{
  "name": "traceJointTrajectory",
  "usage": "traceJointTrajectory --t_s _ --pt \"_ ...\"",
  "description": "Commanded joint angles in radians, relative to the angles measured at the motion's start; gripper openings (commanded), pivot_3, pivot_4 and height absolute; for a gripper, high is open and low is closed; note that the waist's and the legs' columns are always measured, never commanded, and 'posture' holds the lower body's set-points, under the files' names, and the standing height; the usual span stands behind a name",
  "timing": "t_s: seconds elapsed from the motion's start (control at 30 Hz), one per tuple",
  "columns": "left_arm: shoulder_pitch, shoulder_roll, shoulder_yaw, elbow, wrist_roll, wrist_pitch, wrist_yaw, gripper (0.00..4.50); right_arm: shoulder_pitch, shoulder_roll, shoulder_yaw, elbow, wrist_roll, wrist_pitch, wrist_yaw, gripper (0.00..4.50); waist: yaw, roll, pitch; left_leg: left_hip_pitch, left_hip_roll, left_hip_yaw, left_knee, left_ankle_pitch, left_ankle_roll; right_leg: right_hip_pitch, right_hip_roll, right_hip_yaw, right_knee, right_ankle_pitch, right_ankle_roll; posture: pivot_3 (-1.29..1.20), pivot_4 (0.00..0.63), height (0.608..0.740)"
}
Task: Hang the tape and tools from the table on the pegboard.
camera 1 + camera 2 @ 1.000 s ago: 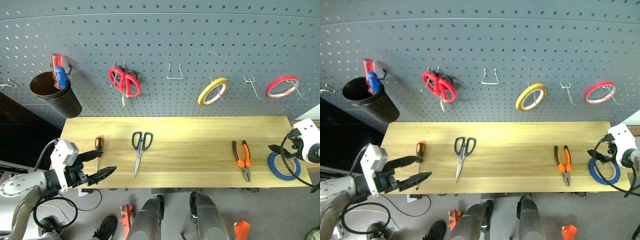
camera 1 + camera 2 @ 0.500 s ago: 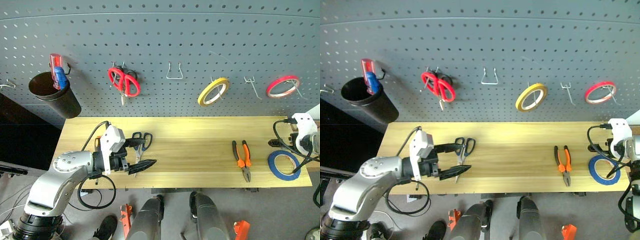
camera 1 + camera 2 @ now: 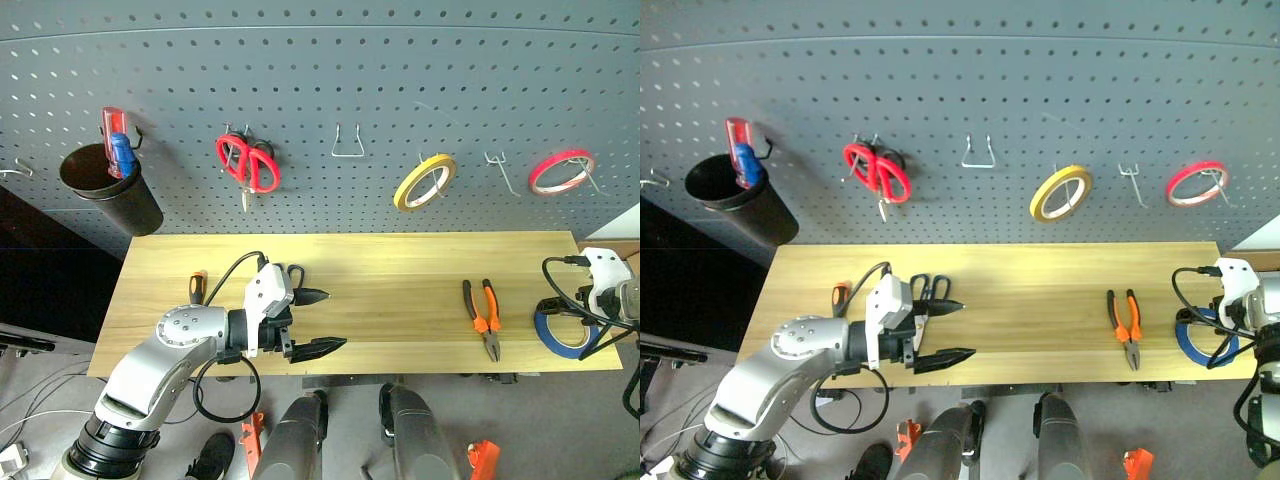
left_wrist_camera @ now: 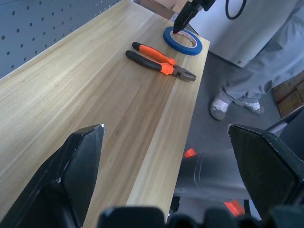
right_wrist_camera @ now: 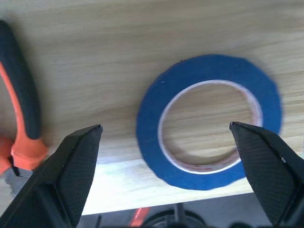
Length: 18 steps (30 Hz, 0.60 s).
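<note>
On the table (image 3: 400, 265) the blue tape (image 5: 209, 118) lies flat at the right end. My right gripper (image 5: 165, 126) hangs open just above it, a finger on each side. The orange-and-black pliers (image 3: 482, 315) lie left of the roll. My left gripper (image 3: 333, 320) is open and level, pointing right above the table's front edge. It covers the blades of the blue-handled scissors (image 3: 930, 287), so just the handles show. Further left, the screwdriver (image 3: 197, 287) peeks out behind the left arm. The pegboard (image 3: 320, 80) rises behind the table.
On the pegboard hang a black bucket (image 3: 105, 190) holding a red item and a blue one, red scissors (image 3: 248, 165), a yellow roll (image 3: 426, 182), a red roll (image 3: 562, 172) and three bare hooks (image 3: 348, 145). A person's legs (image 4: 251, 71) stand by the table's right end.
My left arm has swung right along the table's front, from its left end past the screwdriver to over the scissors. My right gripper has tipped down over the blue tape.
</note>
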Motion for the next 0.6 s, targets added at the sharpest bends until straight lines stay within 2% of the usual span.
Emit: traceJointTrajectory --t_s 0.03,0.6 --pt "0.012 0.015 0.028 -0.036 -0.004 -0.018 -0.004 4.47 0.029 0.013 -0.040 -0.015 0.011 0.001 -0.028 4.50 0.000 0.000 0.000 0.000 0.000 0.000 0.000 0.000 0.000 0.000 0.000 0.000 0.000 0.000 0.000 -0.08 0.299 0.740" --pt "0.024 0.070 0.075 -0.066 -0.027 0.009 -0.012 4.47 0.073 0.126 -0.100 -0.007 0.027 -0.058 -0.149 4.50 0.000 0.000 -0.001 0.000 0.000 0.000 0.001 0.000 0.000 0.000 0.000 0.000 0.000 0.001 0.000 -0.05 0.295 0.740"
